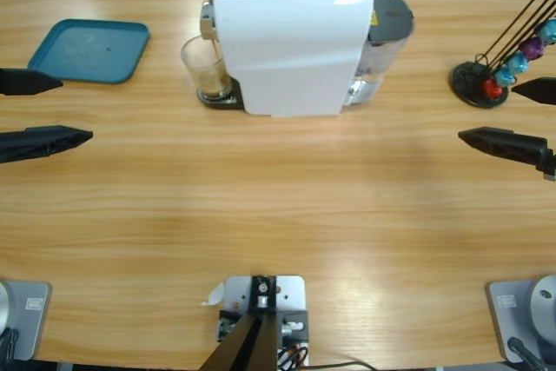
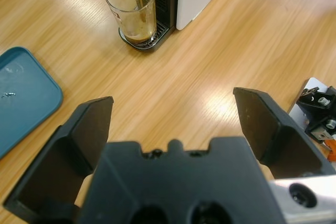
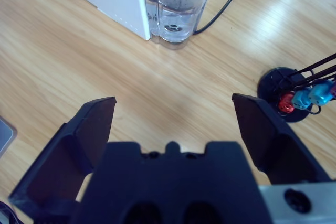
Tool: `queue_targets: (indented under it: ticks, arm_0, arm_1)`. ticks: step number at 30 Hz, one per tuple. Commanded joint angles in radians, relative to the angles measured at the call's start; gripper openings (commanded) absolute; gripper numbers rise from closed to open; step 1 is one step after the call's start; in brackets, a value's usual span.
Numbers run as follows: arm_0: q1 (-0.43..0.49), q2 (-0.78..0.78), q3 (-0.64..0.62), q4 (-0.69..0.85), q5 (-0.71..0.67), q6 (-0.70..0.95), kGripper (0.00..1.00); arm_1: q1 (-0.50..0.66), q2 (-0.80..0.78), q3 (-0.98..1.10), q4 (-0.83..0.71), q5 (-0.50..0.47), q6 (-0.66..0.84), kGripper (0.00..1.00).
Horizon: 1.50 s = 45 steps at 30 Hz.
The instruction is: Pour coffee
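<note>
tan-brown coffee [image 2: 137,36] streaming into clear glass tumbler [image 1: 206,68] on white capsule machine [image 1: 291,41] drip tray, near table's [image 1: 278,215] far edge. left gripper [image 2: 173,111] and right gripper [image 3: 173,111] both wide open, empty.

White coffee machine [image 1: 291,45], teal tray [image 1: 87,49], tan-brown coffee [image 2: 137,36] in a clear glass [image 2: 130,9], wood-grain tabletop [image 1: 278,206].
</note>
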Motion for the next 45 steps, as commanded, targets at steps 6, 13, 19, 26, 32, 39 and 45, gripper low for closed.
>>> queue_targets:
  ticks: [6,13,19,26,32,39,45]
  arm_0:
    - [0.006,-0.031,0.044,-0.018,0.019,-0.003,1.000]
    - [0.007,-0.008,0.053,-0.018,0.025,-0.003,1.000]
    - [0.007,-0.025,0.076,-0.032,0.036,-0.005,1.000]
    - [0.007,-0.030,0.071,-0.048,0.036,-0.062,1.000]
    - [0.006,-0.060,0.087,-0.073,0.027,-0.113,1.000]
    - [0.006,-0.127,0.150,-0.163,-0.007,-0.136,1.000]
    - [-0.019,-0.110,0.166,-0.192,-0.036,-0.132,1.000]
  arm_1:
    - [0.010,-0.047,0.149,-0.227,0.023,0.060,1.000]
    - [0.010,-0.039,0.145,-0.225,0.049,0.095,1.000]
    - [0.011,-0.062,0.139,-0.212,0.054,0.099,1.000]
    - [0.010,-0.031,0.102,-0.176,0.016,0.162,1.000]
    - [0.010,-0.046,0.096,-0.159,-0.079,0.155,1.000]
    - [0.010,-0.040,0.094,-0.163,-0.105,0.163,1.000]
    - [0.010,-0.042,0.103,-0.172,-0.092,0.173,1.000]
